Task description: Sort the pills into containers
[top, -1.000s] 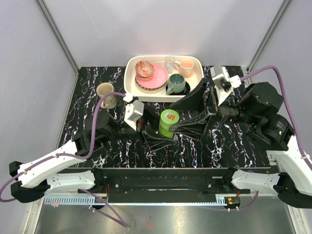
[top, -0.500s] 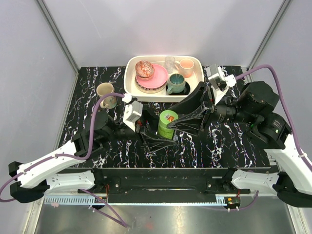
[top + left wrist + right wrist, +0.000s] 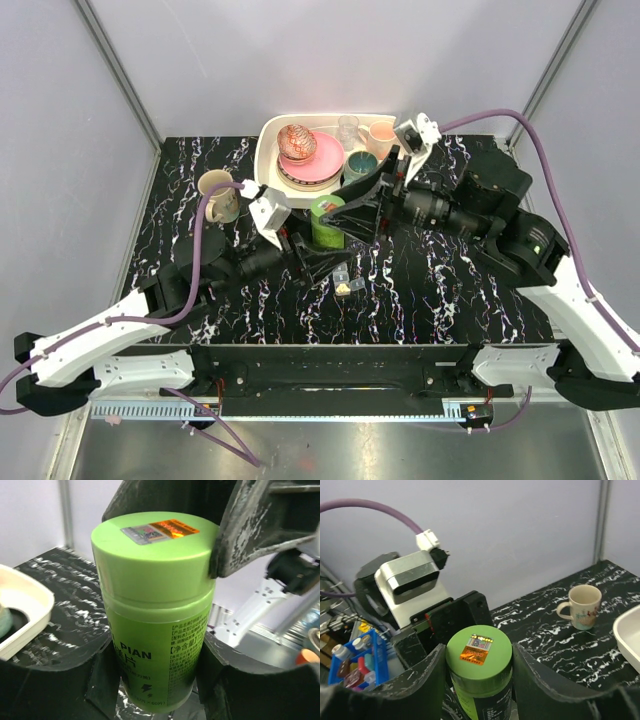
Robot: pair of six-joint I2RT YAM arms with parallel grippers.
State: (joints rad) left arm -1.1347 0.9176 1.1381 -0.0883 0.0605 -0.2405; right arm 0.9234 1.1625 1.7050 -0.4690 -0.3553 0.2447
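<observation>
A small green bottle is held up between both arms in the top view. My left gripper is shut on its lower body, one finger on each side. My right gripper is shut on the green cap, which carries an orange sticker. One right finger presses the cap's edge in the left wrist view. The containers, a short clear strip, lie on the black marbled table in front of the bottle. The pills show as a tiny yellowish cluster on the strip.
A white tray at the back holds a pink plate, a red-patterned bowl, a glass, a pink cup and a teal mug. A beige mug stands left of the tray. A blue bin shows in the right wrist view.
The right gripper closed onto the cap. Both arms carried the bottle back and to the left, uncovering the clear strip with the yellowish cluster.
</observation>
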